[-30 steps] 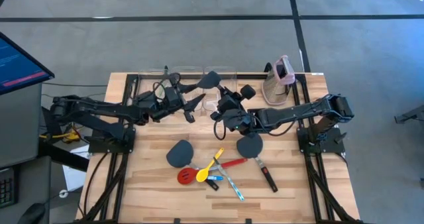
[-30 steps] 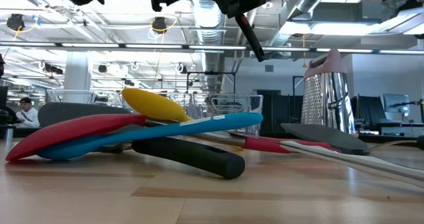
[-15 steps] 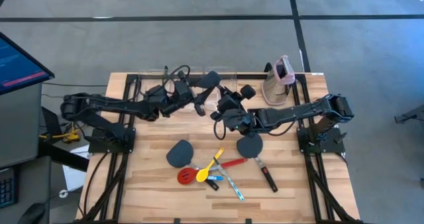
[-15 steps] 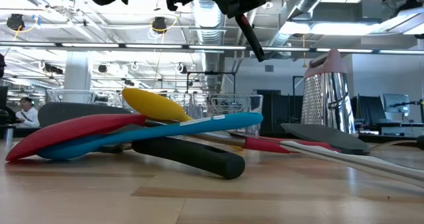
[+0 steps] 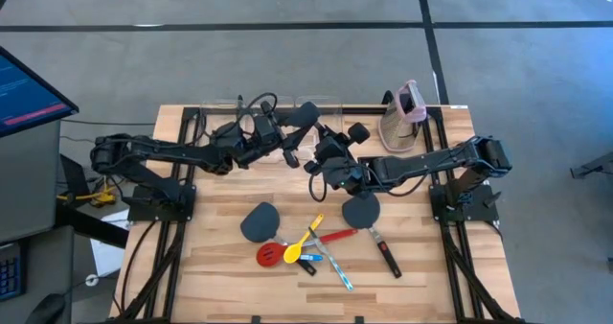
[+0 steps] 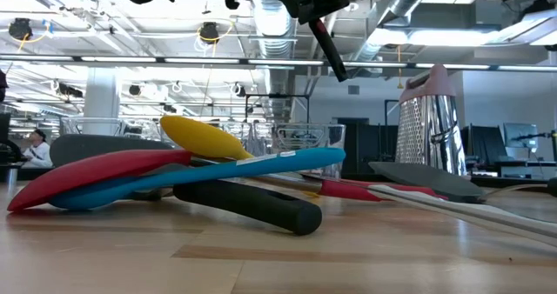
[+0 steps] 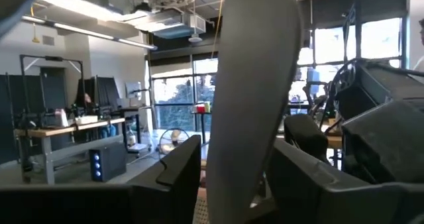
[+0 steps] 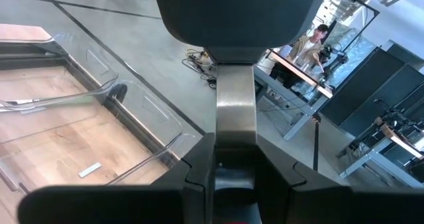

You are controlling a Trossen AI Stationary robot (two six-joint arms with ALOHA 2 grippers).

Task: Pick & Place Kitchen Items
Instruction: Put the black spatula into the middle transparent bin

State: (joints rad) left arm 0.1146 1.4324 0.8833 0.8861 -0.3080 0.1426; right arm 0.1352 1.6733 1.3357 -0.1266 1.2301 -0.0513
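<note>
A: What is the right gripper [image 5: 321,144] carrying?

B: A dark grey spatula [image 5: 305,114], broad flat blade, metal neck, black handle; jaws clamped on the handle, blade raised over the clear bins [image 5: 251,104] at the bench's [image 5: 230,276] far edge.

A: And the left gripper [image 5: 284,143]?

B: It has reached in from the left since a second ago; its fingers now flank that blade, apart but narrowing. The other utensils [image 5: 299,249] lie unmoved toward the near edge.
</note>
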